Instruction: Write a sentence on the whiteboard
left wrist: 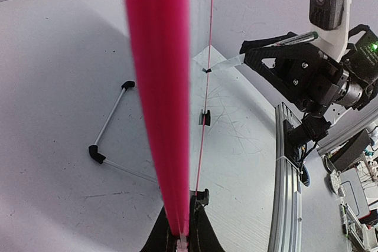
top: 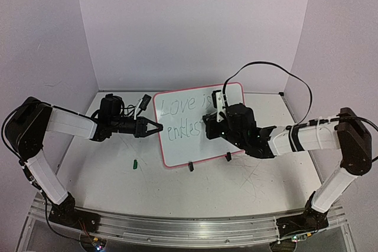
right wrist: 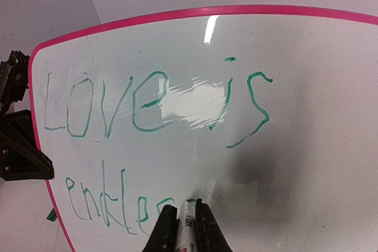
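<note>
- Left end effector (top: 157, 128): clenched on pink side edge of whiteboard (top: 192, 149).
- Whiteboard: stands on clip feet (top: 191, 167) on tabletop (top: 118, 187), face directly ahead of right end effector (right wrist: 180, 231).
- Right end effector: grasping marker (right wrist: 188, 228), tip at end of sentence's (right wrist: 147, 107) second line. Contact: cannot tell.
- Your risks:
  - You press too hard: board twists in left pinch or rocks back on feet.
  - Marker slides between fingers: stroke wanders.
  - Your wrist drags across fresh ink: letters smear.
</note>
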Controlling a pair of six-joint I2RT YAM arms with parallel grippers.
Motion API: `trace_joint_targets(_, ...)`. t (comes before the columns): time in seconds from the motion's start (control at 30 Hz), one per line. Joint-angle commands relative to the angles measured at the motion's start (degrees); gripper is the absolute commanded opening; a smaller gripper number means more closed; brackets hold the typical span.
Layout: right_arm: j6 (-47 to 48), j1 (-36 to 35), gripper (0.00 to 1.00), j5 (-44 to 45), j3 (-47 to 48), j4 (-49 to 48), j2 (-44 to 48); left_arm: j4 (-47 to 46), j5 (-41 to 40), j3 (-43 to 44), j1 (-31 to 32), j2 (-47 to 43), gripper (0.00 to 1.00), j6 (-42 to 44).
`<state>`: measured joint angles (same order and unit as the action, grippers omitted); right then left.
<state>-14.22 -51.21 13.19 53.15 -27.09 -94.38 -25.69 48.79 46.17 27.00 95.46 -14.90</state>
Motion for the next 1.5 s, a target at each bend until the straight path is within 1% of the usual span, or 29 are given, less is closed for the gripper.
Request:
trace_joint_targets(0.0, -0.6, -0.4, 0.00, -0.3, 0.0, 0.0, -0.7, 0.6, -4.1, 2.1, 0.0, 0.9, 0.00, 2.9)
trace_joint_targets(0.57, -2.7, -0.4, 0.00, 5.4, -5.7, 1.1, 3.5, 0.6, -4.0, 2.4, 0.0, 1.2, 0.00, 2.8)
trace_joint_targets(0.8, -4.1, -1.6, 0.00, 3.5, -5.6, 1.0, 1.6, 0.6, -4.1, 2.2, 0.0, 1.0, 0.00, 2.8)
trace_joint_targets(1.07, -4.6, -2.4, 0.00, 2.9, -3.1, -0.2, -0.8, 0.6, -4.3, 2.1, 0.0, 0.7, 0.00, 2.7)
trace_joint_targets(1.2, -4.3, -2.5, 0.00, 2.8, -3.1, -0.3, 1.9, 0.6, -4.1, 2.2, 0.1, 1.0, 0.00, 2.7)
trace_joint_targets(1.33, -5.6, -1.9, 0.00, 4.2, -7.3, -0.1, 8.2, 0.6, -4.3, 2.1, 0.0, 0.7, 0.00, 2.9)
trace_joint_targets(1.47, -5.5, -0.9, 0.00, 3.9, -7.7, 0.5, 7.7, 0.6, -4.0, 2.5, 0.1, 1.2, 0.00, 2.9)
